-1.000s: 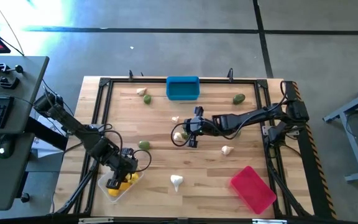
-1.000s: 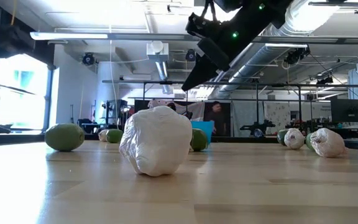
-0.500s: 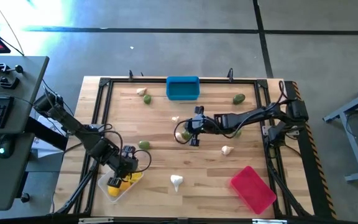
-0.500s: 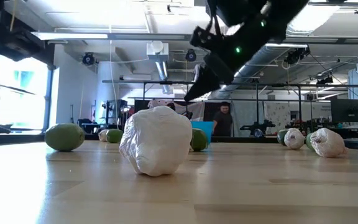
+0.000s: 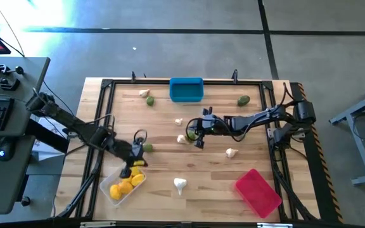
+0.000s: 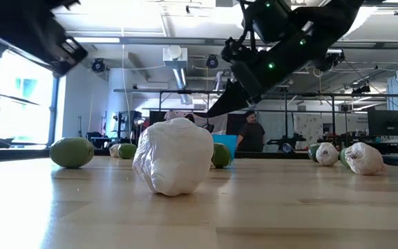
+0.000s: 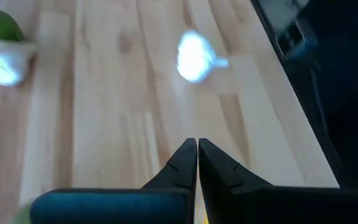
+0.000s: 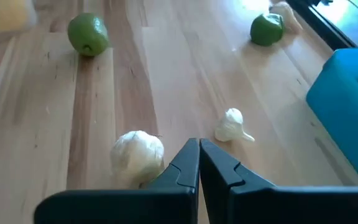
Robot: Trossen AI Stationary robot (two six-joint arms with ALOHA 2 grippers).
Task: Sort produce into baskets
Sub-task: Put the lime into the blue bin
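Note:
My left gripper (image 7: 197,142) is shut on a lemon. It hovers off the far right corner of the clear basket (image 5: 122,187), which holds yellow lemons, with a lime (image 5: 147,147) just beyond it. My right gripper (image 8: 199,142) is shut too, raised over mid-table (image 5: 195,138). A garlic bulb (image 8: 138,155) lies beside its fingers, and a green piece (image 8: 159,177) is mostly hidden under them. The blue basket (image 5: 186,89) stands at the far edge and the red basket (image 5: 257,192) at the near right.
Loose garlic lies on the table (image 5: 180,183), (image 5: 231,152), (image 5: 179,121), (image 5: 144,93). Limes lie at the far side (image 5: 243,100), (image 5: 149,101). One garlic bulb (image 6: 173,155) sits close in front of the low camera. A black frame (image 5: 100,126) borders the wooden table.
My left gripper has risen out of the clear basket and gone toward the far edge and right, passing beside the lime. The other lemons stay in the basket. My right gripper has dipped slightly over the garlic at mid-table.

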